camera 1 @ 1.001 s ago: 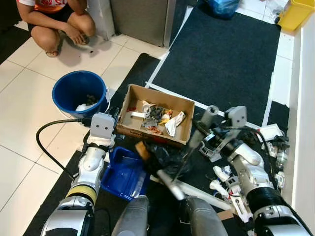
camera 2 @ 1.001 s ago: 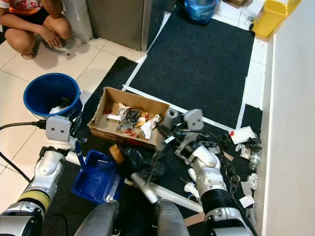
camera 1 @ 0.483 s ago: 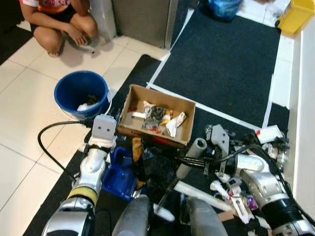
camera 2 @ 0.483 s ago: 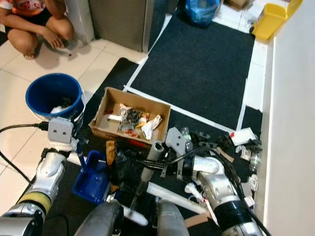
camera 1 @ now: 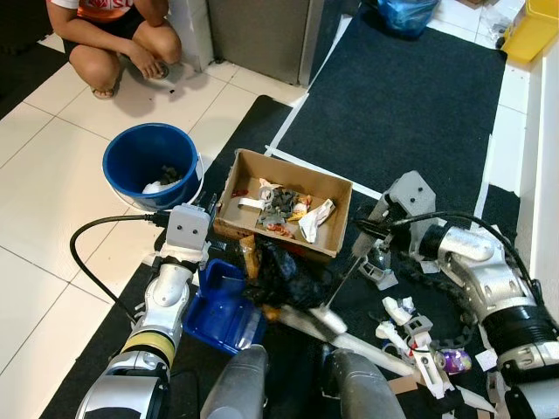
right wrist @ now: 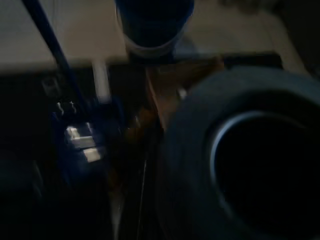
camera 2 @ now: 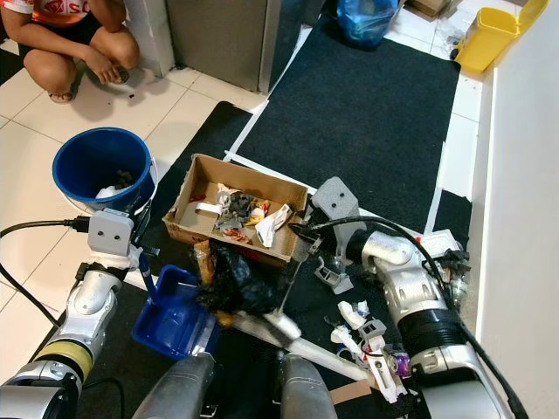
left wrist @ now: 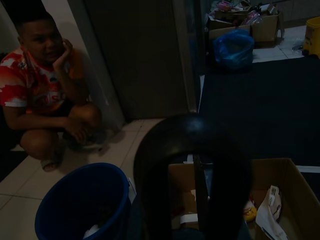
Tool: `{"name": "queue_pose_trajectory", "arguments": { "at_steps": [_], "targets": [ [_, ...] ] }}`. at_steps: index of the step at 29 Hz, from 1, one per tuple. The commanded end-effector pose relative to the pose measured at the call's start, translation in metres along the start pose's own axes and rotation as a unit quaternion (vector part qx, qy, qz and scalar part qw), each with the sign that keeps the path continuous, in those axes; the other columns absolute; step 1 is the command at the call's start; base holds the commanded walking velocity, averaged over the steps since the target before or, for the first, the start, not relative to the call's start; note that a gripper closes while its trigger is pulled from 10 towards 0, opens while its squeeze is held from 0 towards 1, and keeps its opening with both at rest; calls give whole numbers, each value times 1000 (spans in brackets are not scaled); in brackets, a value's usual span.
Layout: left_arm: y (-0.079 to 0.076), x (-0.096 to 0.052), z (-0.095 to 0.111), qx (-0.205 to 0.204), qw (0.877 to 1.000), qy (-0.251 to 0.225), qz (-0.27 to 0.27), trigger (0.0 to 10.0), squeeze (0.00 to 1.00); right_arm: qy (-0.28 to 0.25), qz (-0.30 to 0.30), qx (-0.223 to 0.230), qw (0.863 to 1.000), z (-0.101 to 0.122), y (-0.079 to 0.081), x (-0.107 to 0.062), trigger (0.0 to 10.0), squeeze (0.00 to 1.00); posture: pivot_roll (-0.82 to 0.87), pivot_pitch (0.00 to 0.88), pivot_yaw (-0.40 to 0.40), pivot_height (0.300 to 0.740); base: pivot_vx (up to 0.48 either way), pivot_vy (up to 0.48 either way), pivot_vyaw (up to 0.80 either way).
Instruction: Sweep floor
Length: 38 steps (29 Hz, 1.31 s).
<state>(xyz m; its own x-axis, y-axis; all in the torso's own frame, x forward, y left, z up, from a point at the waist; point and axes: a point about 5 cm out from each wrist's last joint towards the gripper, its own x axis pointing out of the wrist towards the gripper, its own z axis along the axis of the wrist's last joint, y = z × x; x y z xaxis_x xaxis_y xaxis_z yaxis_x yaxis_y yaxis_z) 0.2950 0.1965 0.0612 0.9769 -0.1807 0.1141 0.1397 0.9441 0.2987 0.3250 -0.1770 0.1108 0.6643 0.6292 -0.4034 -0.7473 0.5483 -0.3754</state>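
A blue dustpan lies on the dark mat, and my left gripper is shut on its upright blue handle. A black plastic bag lies by the dustpan's right edge, just in front of a cardboard box that holds scraps. A thin rod runs up from the broom's white head to my right gripper, which is shut on the broom handle. The handle's grey end looms in the right wrist view. A blue bucket with some litter stands left of the box.
A person crouches on the white tiles beyond the bucket. Small litter and a purple can lie on the mat at the right, near the white wall. A black cable loops at the left. A long white tube lies by my legs.
My right arm has turned, tilting the broom. The broom's white head now sits farther from the dustpan. My left arm and the dustpan have held still.
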Motion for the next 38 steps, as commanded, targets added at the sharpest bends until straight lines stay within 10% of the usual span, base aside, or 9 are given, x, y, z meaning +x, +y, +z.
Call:
{"name": "queue_pose_trajectory", "arguments": {
  "at_steps": [1,14,21,35,38],
  "targets": [
    [-13,-6,-8,-1,1000,21,-24,10000,0,61,-28,-83,994,-6,-13,-8,10000,0,114,160,-93,740,0,0,0],
    [-2,-6,-8,54,998,25,18,10000,0,105,-121,-128,979,-3,-39,-12,10000,0,117,160,-87,740,0,0,0],
    [12,-8,-6,87,993,23,72,10000,0,72,-104,-67,990,-7,-11,9,10000,0,116,165,-92,740,0,0,0],
    [34,-7,1,130,982,8,133,10000,0,44,-164,131,977,-26,32,37,10000,0,115,174,-96,740,0,0,0],
    [39,-7,3,141,979,5,150,10000,0,-21,-175,255,951,-20,37,41,10000,0,115,174,-96,740,0,0,0]
  ]
}}
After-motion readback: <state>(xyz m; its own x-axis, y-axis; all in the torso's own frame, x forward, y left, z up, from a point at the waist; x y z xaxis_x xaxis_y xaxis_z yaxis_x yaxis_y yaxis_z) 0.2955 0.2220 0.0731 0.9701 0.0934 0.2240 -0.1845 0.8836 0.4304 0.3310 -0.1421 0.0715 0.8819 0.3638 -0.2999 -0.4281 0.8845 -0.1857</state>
